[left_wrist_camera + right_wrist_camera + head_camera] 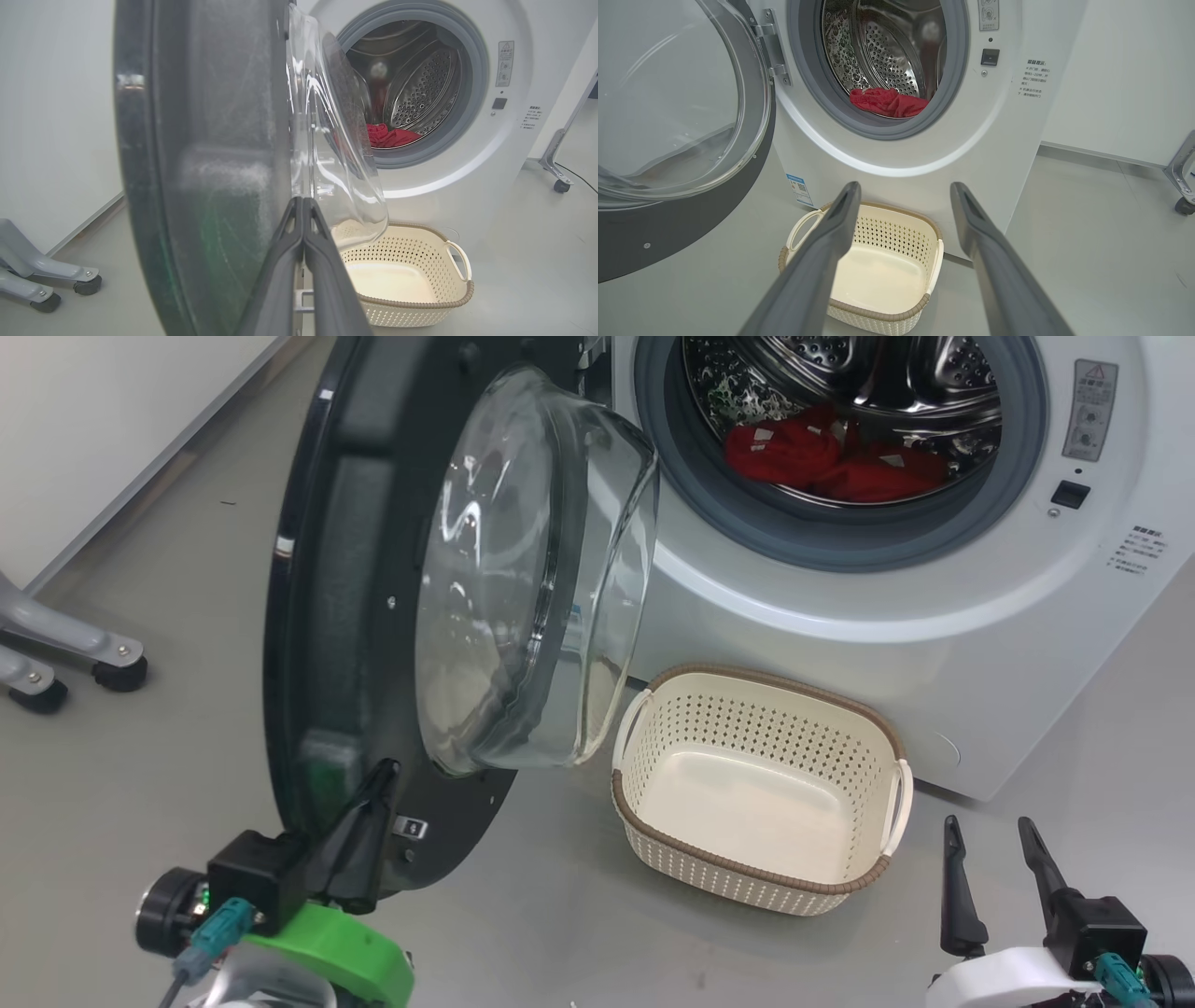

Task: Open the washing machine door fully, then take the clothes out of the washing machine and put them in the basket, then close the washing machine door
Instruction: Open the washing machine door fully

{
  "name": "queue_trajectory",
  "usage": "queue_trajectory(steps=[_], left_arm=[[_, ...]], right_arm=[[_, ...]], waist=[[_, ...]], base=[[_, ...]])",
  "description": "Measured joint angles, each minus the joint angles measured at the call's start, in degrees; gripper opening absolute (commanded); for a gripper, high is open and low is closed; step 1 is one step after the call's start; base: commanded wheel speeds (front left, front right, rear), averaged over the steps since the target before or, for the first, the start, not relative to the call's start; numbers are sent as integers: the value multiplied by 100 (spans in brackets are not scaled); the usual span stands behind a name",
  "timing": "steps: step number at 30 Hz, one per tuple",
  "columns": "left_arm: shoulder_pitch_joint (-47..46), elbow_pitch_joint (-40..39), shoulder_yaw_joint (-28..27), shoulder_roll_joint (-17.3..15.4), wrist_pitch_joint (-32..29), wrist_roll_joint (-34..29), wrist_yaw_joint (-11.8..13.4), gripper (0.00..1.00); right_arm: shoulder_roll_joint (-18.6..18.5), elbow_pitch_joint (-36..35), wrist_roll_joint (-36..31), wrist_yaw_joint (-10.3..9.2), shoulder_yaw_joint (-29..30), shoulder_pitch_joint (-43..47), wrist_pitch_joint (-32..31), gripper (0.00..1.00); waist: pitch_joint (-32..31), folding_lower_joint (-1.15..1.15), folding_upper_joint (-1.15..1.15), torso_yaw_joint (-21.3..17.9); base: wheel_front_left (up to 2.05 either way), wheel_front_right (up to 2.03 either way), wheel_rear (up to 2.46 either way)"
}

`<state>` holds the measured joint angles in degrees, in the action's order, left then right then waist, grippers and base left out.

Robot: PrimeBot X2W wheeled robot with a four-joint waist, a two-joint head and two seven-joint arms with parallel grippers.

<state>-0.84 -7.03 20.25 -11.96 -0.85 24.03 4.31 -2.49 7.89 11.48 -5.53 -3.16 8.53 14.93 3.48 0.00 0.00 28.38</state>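
Note:
The washing machine [934, 616] stands white with its steel drum exposed. Its door [317, 616], black-rimmed with a bulging glass bowl [532, 579], hangs swung out to the left. My left gripper [381, 773] is shut with nothing in it, its tips against the door's inner face near the bottom of the glass; the left wrist view shows the closed fingers [302, 205] meeting that face. The red clothes [831, 457] lie inside the drum. On the floor below the opening sits the basket [747, 875], cream and empty. My right gripper [990, 835] hangs open to the basket's right, holding nothing.
Grey wheeled frame legs [93, 653] stand on the floor at the left beside a white wall. Another castor leg [558, 175] stands to the machine's right. Bare grey floor surrounds the basket.

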Motion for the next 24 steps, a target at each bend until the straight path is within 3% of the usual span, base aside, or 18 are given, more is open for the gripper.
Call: queue_trajectory(steps=[24], left_arm=[[-424,999,-1220,-322,368,186,121,0]], right_arm=[[1,-36,-58,42,-177,-254,0,100]], waist=[[415,0,0,-443]], base=[[0,0,0]])
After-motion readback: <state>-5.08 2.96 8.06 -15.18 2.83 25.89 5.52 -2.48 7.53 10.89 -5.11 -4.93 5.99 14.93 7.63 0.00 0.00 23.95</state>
